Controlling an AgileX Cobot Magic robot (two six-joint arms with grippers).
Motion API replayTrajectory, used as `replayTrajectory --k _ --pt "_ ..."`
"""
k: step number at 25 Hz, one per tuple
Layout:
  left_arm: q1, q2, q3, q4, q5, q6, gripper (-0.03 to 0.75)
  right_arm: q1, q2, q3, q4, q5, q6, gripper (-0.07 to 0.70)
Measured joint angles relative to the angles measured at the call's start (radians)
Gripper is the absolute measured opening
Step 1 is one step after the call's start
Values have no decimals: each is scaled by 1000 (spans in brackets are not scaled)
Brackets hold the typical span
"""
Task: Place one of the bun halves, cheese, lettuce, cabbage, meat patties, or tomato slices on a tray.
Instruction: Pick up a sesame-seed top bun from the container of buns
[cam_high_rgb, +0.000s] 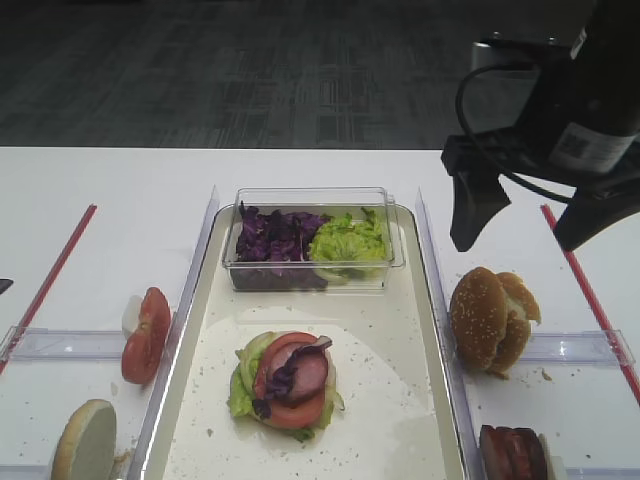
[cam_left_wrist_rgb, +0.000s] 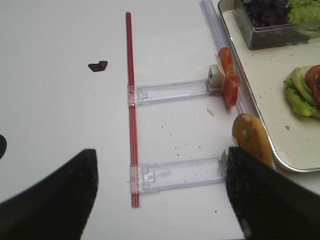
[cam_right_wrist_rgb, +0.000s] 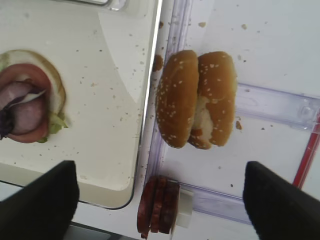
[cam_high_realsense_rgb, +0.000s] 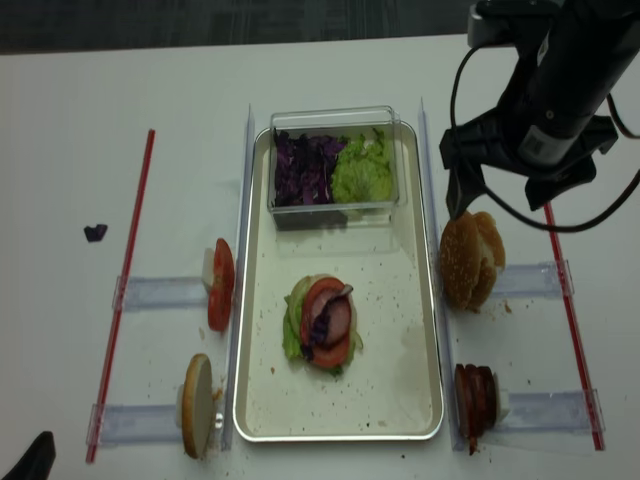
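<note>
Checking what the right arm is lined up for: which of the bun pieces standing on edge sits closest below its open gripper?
The sesame-dotted bun top at the tray's right edge, leaning against a torn bun half. The pale flat-faced half stands across the tray, far left.

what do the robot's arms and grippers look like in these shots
The right arm is matte black, with a black cable looping off it and a white label with dark print on the wrist. The right gripper has two flat, tapered black fingers. The left gripper shows only as two similar black fingers; its arm is out of view.
</note>
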Motion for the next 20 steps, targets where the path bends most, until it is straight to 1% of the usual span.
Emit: replayTrajectory --k 6,10,15,20 --pt "0 0 0 6 0 0 491 51 6 -6 8 2 28 678" --pt "0 0 0 0 0 0 491 79 37 -6 12 2 28 678" --pt "0 0 0 0 0 0 491 84 53 -6 7 2 30 678" --pt "0 0 0 0 0 0 491 84 77 -6 -1 2 64 678"
